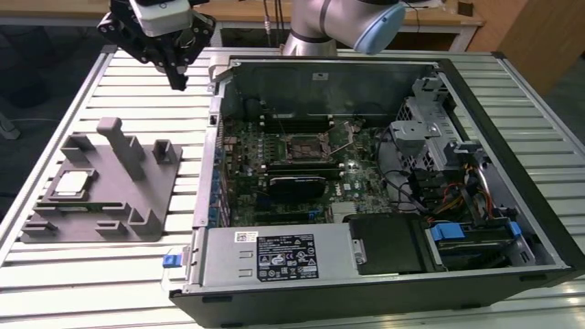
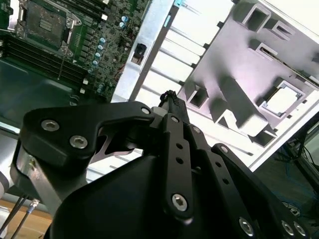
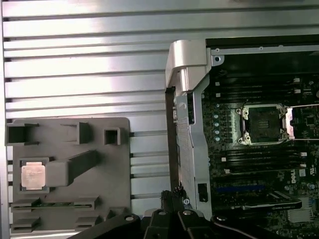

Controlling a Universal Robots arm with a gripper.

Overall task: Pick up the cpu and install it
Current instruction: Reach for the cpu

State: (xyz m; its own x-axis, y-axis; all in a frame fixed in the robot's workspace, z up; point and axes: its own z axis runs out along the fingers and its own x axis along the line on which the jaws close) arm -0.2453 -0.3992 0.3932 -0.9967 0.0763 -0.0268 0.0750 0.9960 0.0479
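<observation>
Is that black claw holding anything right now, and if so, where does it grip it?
Nothing is held. The gripper is shut and empty above the table; the cpu lies in the grey tray.

Nothing I can read. Black label (image 1: 285, 258) and white sticker (image 1: 246, 237) on the power supply (image 1: 224, 269) inside the case (image 1: 512, 123); I can't make out the print.

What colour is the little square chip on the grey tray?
The cpu is silvery-grey on top with a pale rim, clearest in the first wrist view.
</observation>
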